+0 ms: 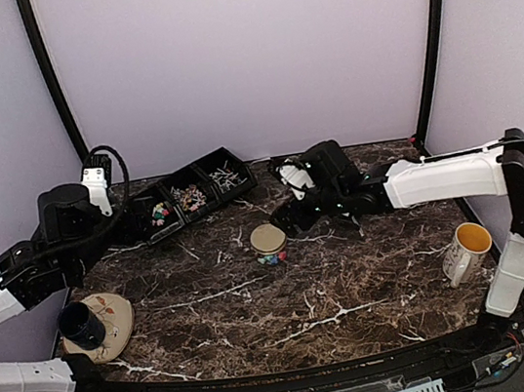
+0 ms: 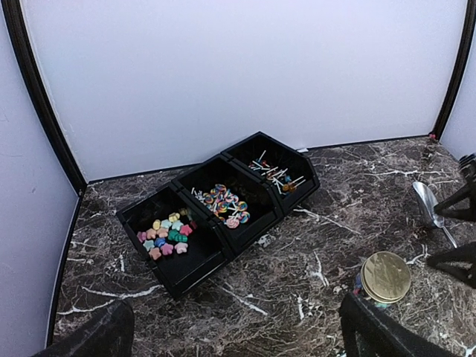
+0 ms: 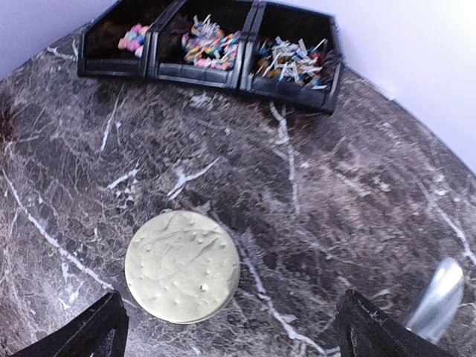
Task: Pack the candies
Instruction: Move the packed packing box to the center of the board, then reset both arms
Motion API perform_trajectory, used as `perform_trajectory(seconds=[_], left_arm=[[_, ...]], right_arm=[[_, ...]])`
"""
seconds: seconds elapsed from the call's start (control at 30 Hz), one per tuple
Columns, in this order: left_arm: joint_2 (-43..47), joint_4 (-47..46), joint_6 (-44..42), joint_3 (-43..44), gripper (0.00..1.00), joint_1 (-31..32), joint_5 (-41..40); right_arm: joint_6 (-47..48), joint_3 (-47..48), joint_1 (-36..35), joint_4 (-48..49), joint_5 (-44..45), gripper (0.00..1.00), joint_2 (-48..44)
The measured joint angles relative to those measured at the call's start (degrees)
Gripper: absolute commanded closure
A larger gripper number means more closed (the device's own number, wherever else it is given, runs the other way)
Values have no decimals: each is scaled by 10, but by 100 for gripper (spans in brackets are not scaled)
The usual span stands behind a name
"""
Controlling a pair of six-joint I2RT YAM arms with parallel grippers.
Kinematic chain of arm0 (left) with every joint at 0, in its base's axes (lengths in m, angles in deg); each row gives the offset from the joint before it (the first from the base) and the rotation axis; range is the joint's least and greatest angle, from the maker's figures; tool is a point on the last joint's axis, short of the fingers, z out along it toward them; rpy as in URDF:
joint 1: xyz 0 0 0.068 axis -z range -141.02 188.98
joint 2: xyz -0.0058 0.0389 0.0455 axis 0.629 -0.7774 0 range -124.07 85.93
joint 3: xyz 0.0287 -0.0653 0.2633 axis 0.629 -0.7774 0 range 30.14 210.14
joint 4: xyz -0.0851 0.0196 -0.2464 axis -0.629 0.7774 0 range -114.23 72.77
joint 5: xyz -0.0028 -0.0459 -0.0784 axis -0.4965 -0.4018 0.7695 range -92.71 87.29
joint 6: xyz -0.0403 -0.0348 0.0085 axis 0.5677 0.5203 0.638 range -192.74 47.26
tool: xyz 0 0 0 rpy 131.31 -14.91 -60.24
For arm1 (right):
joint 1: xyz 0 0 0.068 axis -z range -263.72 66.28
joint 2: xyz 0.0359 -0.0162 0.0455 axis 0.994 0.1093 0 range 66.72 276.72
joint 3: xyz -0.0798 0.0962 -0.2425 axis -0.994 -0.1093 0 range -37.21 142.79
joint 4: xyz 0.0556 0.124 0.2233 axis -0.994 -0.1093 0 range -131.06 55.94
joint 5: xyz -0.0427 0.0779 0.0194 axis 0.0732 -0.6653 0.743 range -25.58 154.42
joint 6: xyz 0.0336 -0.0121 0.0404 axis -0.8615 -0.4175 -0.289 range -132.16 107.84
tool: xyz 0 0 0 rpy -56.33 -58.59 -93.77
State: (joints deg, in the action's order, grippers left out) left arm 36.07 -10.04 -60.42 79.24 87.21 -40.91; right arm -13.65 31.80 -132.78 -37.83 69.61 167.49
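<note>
I find the candies (image 2: 167, 236) sorted into three black bins (image 2: 192, 272) near the far left corner of the tabletop. The left gripper (image 2: 234, 321) hovers near them on the near side, fingers spread wide and empty. The right gripper (image 3: 230, 333), likewise spread and empty, hangs over a gold-lidded tin (image 3: 182, 266) mid-table, well apart from the candies.

1. No text, label, brand, number or sign can be read in any of the views.
2. Small raised marks are seen on the pale gold lid (image 3: 182, 266) of the jar (image 1: 269, 245) on the tabletop, but they are too blurred to be read as lettering.
</note>
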Motion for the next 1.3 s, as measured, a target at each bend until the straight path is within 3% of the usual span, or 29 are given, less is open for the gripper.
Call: perform_trajectory(seconds=[0.13,0.4,0.63,0.93,1.3], left_arm=[[0,21,-6,5,1,-47,38],[-39,49,-12,14,1,-129,123],[-59,54,-12,14,1,-214,187],[-58,34,-3,-32,1,-289,241],[-47,1,0,-58,1,-300,260]], right_arm=[[-12,-16,11,-15,50,2,-75],[-56,-150,108,-39,116,2,-285],[-85,-215,152,-61,180,2,-447],[-125,-232,161,-117,240,2,-445],[-120,-262,161,-110,280,2,-454]])
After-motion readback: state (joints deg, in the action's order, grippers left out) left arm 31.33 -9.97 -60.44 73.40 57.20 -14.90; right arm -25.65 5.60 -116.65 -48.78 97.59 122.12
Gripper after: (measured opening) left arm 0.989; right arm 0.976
